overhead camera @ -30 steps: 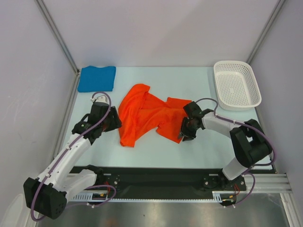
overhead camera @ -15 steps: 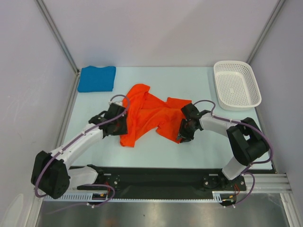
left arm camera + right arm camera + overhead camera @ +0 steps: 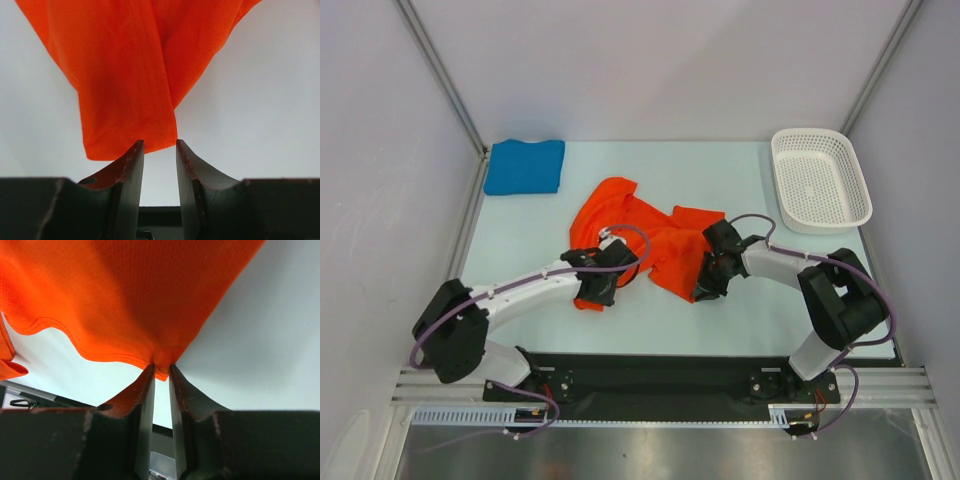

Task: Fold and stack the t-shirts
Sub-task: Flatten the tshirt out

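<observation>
The orange-red t-shirt (image 3: 640,232) lies crumpled in the middle of the table. The blue t-shirt (image 3: 525,166) lies folded at the back left corner. My left gripper (image 3: 593,290) is at the orange shirt's near left tail. In the left wrist view it (image 3: 160,145) is open, with the edge of the orange cloth (image 3: 125,75) just at its fingertips. My right gripper (image 3: 703,288) is at the shirt's near right corner. In the right wrist view it (image 3: 161,369) is shut on the hem of the orange cloth (image 3: 125,300).
A white perforated basket (image 3: 820,178) stands at the back right. Bare pale table (image 3: 650,320) lies between the shirt and the black rail at the near edge. Metal frame posts rise at both back corners.
My left arm has swung right, from the table left of the orange shirt to its near left tail. My right gripper has stayed on the hem, shifting slightly.
</observation>
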